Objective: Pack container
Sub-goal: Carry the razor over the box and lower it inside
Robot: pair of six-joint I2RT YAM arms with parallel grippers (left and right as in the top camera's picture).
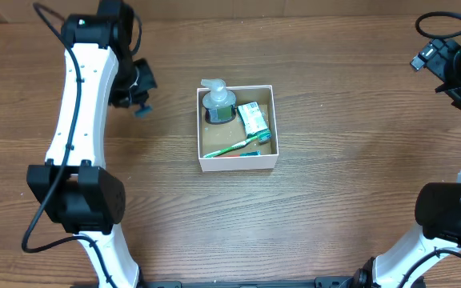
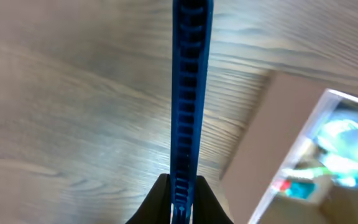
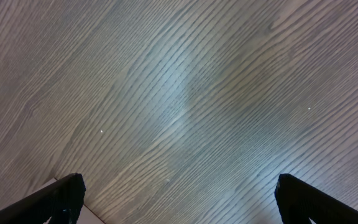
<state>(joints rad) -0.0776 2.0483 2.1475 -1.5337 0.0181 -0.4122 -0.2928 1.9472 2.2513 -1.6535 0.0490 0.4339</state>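
The container (image 1: 238, 163), a square white-walled box with a brown floor, sits mid-table. It holds a clear pump bottle (image 1: 218, 102), a green-and-white carton (image 1: 254, 118) and a green toothbrush (image 1: 234, 147). My left gripper (image 1: 138, 100) is left of the container, apart from it, and is shut on a thin blue ridged object (image 2: 190, 93). In the left wrist view the jaws (image 2: 182, 186) clamp the blue object's base, and the container's white wall (image 2: 303, 149) shows blurred at the right. My right gripper (image 1: 454, 72) is at the far right, open and empty (image 3: 179, 199) over bare wood.
The wooden table (image 1: 334, 200) surrounds the container. Both white arms stand at the table's left and right sides. Black cables hang by the left arm (image 1: 46, 200).
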